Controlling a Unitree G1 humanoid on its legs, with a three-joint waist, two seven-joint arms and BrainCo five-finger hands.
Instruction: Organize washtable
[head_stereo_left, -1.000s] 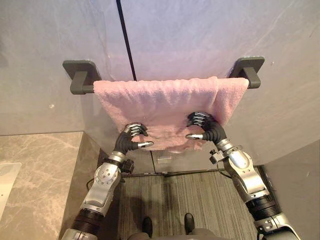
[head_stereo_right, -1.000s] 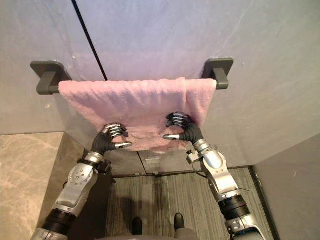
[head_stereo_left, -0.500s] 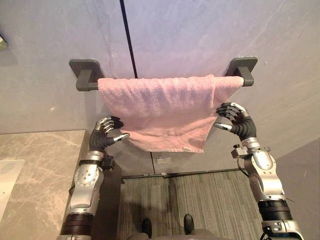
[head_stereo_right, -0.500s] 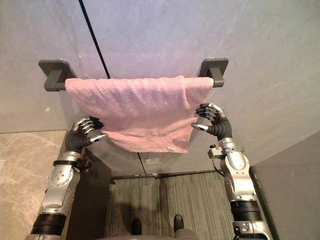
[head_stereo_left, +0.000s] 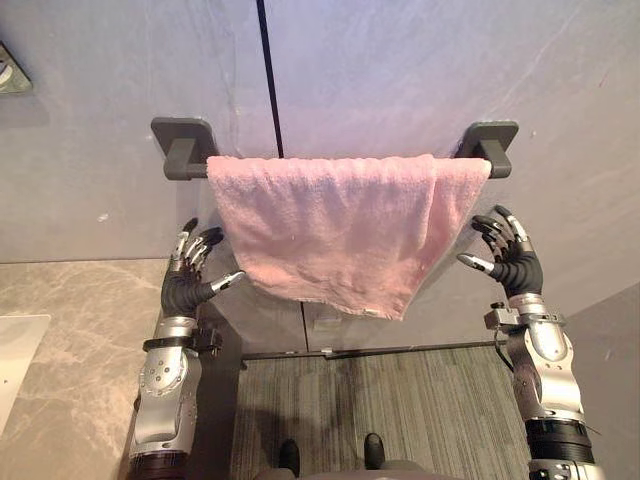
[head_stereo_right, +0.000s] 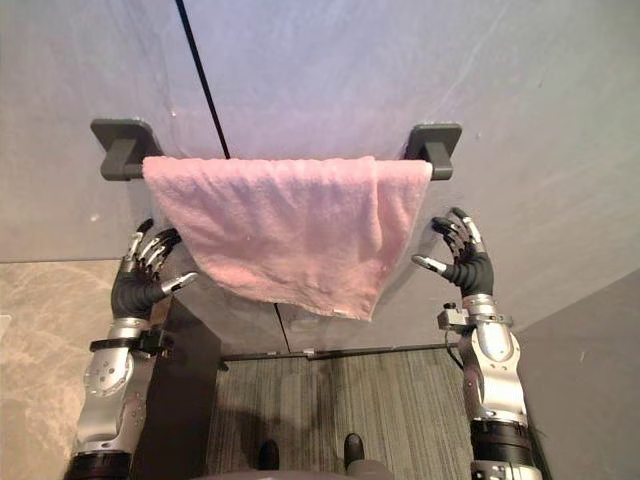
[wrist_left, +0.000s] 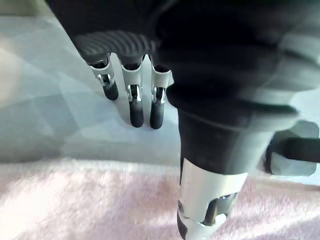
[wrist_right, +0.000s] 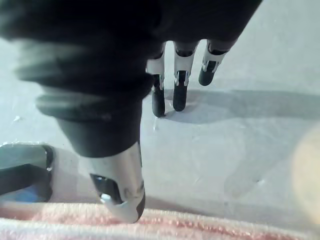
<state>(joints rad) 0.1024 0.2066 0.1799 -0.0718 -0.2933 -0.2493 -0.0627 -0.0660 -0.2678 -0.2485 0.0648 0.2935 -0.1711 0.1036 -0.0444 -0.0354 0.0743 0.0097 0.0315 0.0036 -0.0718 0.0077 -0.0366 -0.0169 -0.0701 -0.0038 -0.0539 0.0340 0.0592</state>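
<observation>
Towel: pink terry towel (head_stereo_left: 340, 235), draped over the dark wall bar (head_stereo_left: 478, 150), lower edge hanging slanted.
Place: between my left hand (head_stereo_left: 188, 278) and my right hand (head_stereo_left: 508, 260), lowest corner nearer my right.

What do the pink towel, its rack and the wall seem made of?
Pink towel: terry cloth, probably cotton; fuzzy nap, soft drape. Towel rack: matte dark grey, coated metal or plastic, can't tell. Wall: polished grey stone-look panels; faint veining, dark seam.

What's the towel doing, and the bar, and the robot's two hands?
pink towel: draped over the bar, hanging free, lower edge slanted.
towel bar: fixed to the wall, carrying the towel.
left hand: open, empty, beside the towel.
right hand: open, empty, beside the towel.
</observation>
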